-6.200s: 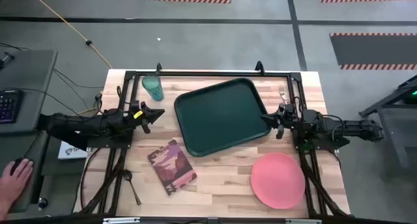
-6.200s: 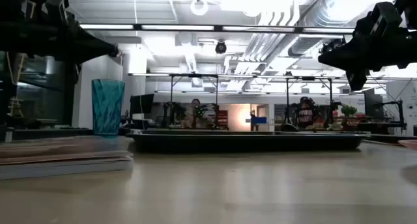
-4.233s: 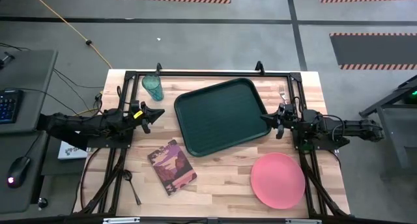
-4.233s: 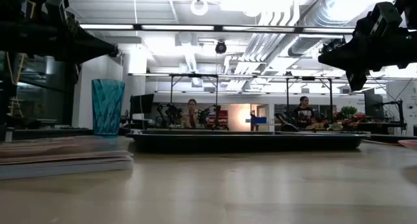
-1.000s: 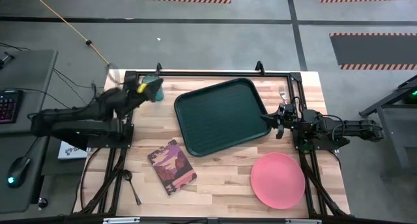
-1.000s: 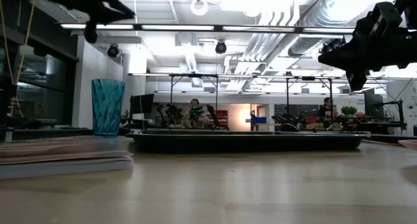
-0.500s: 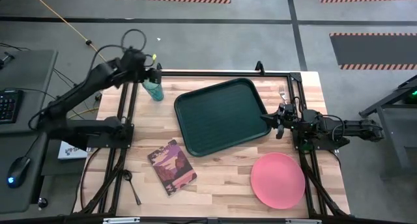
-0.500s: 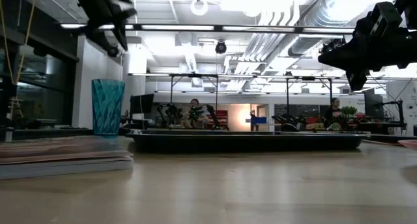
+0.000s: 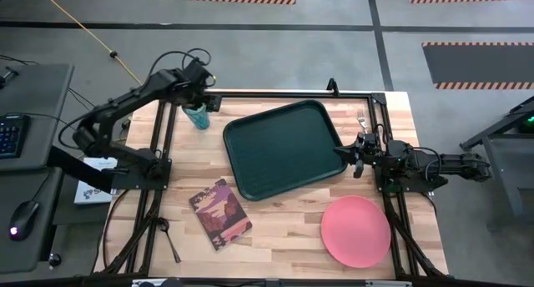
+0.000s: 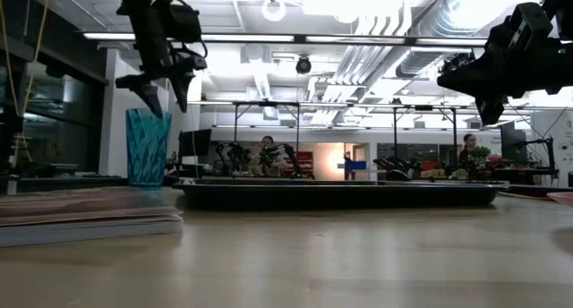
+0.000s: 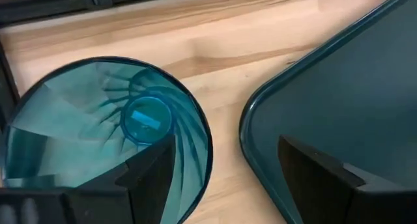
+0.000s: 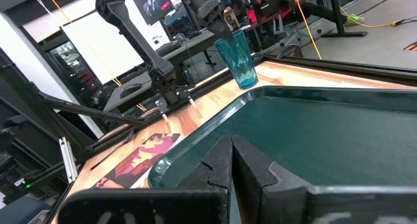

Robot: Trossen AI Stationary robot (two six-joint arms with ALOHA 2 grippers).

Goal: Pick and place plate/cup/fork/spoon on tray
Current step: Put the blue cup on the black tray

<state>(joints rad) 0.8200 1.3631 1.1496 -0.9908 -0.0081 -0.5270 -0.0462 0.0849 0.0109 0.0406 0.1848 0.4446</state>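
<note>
The left gripper [image 10: 165, 95] hangs just above the cup [image 9: 197, 115] with its jaws spread apart, one finger [image 11: 146, 178] over the cup's mouth and the other over the tray [image 9: 284, 148] (in the left wrist view the cup's swirled teal bottom shows just left of the left finger's tip). Nothing is held yet. The cup stands upright on the table [image 9: 284, 237] at about eleven o'clock, just beside the tray's far left corner. The tray lies a little skewed at the table's centre, toward twelve o'clock. The right gripper [image 9: 353, 155] waits at three o'clock by the tray's right edge, its jaws pressed together on nothing. The plate [image 9: 356, 230] lies flat at five o'clock, apart from the tray. The spoon [image 9: 168, 237] lies at seven o'clock near the table's left edge, beside a book [image 9: 220, 213]. The fork [image 9: 361, 120] lies near the far right corner, at one o'clock.
</note>
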